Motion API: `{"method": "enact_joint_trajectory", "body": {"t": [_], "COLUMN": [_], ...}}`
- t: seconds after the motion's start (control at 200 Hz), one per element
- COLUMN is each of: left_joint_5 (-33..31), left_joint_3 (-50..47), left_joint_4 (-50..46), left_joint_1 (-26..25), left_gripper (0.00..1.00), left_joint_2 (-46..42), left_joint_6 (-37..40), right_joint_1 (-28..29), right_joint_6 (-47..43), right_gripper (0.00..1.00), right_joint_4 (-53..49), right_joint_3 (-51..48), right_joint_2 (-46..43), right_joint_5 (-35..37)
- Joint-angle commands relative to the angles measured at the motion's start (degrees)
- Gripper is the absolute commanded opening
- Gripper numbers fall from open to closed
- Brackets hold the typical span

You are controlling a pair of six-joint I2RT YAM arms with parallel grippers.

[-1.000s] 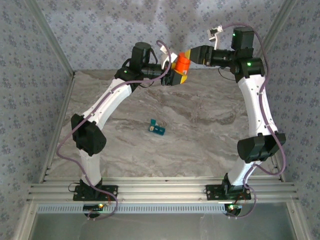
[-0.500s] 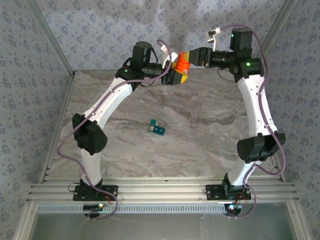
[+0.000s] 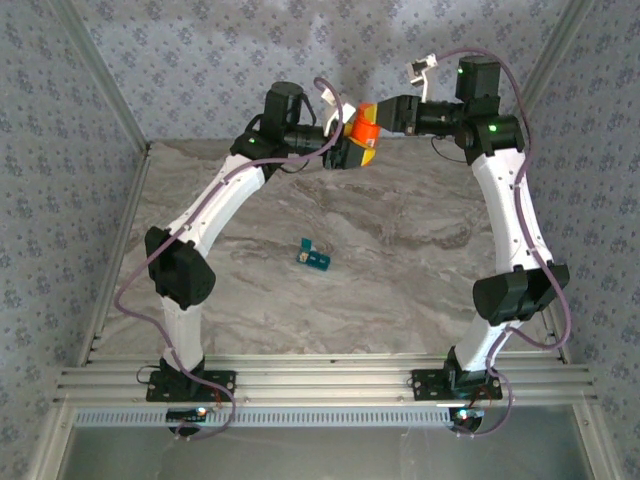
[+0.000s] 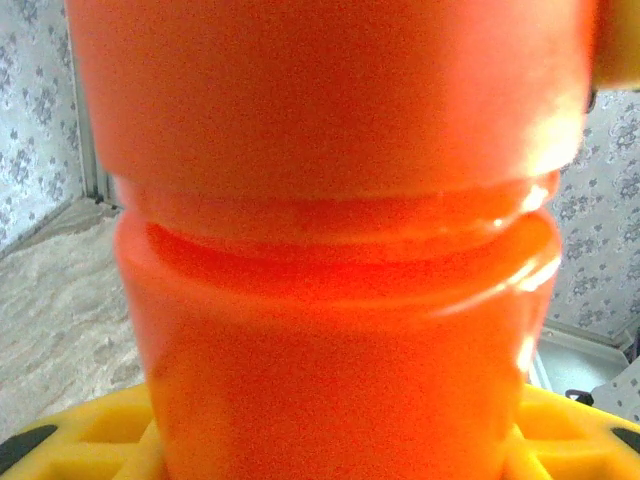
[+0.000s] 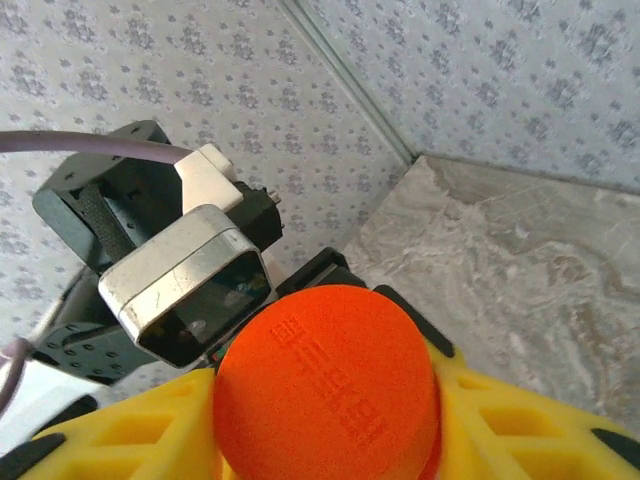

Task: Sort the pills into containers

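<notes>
Two raised arms: we see left gripper [image 3: 356, 148] and right gripper [image 3: 374, 112] jaws both clamping orange cylindrical pill bottle [image 3: 364, 129]; teal compartment strip [image 3: 316, 258] on counter [image 3: 420, 270].

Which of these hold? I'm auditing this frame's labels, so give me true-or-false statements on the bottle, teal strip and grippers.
The orange bottle is held up off the table. True.
The left gripper is clamped on the bottle. True.
The teal strip is held too. False: it lies on the table, apart from both grippers.
The bottle's cap is off. False: the cap is on, between the right gripper's fingers.
</notes>
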Motion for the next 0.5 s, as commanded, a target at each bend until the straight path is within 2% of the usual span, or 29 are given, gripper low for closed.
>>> {"method": "enact_joint_trajectory", "body": {"t": [0.0, 0.175, 0.495], "left_joint_5": [1.4, 0.1, -3.7], "left_joint_3": [2.4, 2.7, 2.8], "left_joint_4": [1.8, 2.2, 6.4], "left_joint_1": [-0.4, -0.4, -0.4], "left_gripper": [0.00, 0.00, 0.00], "left_joint_2": [0.5, 0.6, -0.2], "left_joint_6": [0.5, 0.3, -1.8], "right_joint_1": [1.0, 2.0, 5.6], "right_joint_6": [0.5, 1.1, 6.2], "right_gripper": [0.38, 0.33, 0.34], "right_joint_4": [0.4, 1.1, 13.1], "right_joint_3": [1.2, -2.6, -20.8], "right_joint_2": [0.5, -1.7, -11.8], "right_joint_5": [-1.0, 3.2, 20.9]}}
